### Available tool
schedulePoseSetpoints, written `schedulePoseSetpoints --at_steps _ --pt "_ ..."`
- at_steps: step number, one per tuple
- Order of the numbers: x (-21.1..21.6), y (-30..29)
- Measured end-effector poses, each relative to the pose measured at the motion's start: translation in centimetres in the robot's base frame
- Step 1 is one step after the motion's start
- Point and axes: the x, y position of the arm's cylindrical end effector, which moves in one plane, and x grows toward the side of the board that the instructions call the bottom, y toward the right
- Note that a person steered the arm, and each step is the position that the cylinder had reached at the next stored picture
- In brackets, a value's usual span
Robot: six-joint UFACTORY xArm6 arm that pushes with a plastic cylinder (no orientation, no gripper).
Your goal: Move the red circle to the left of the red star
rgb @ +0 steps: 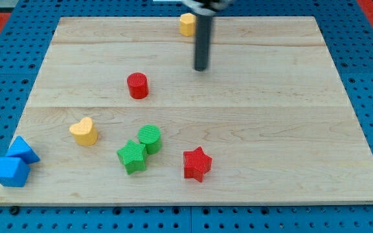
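Observation:
The red circle (pixel 137 85) stands on the wooden board (pixel 290 116), left of centre in the upper half. The red star (pixel 197 164) lies toward the view's bottom, near the middle. My tip (pixel 201 68) is the lower end of the dark rod, up and to the right of the red circle, with a clear gap between them. The red star is far below the tip.
A green circle (pixel 150 138) and a green star (pixel 132 157) touch, just left of the red star. A yellow heart (pixel 83 131) lies further left. A yellow block (pixel 186 24) sits at the top edge behind the rod. Two blue blocks (pixel 17 162) sit at the bottom-left corner.

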Motion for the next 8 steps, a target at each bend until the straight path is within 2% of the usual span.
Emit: schedulePoseSetpoints --at_steps 1,2,3,4,6,7,8 --pt "0.2 -9.2" --pt "5.5 -12.0" --pt "6.4 -11.9" --pt "6.4 -10.6" --pt "6.7 -0.9" --pt "7.0 0.8" --pt "9.3 2.3"
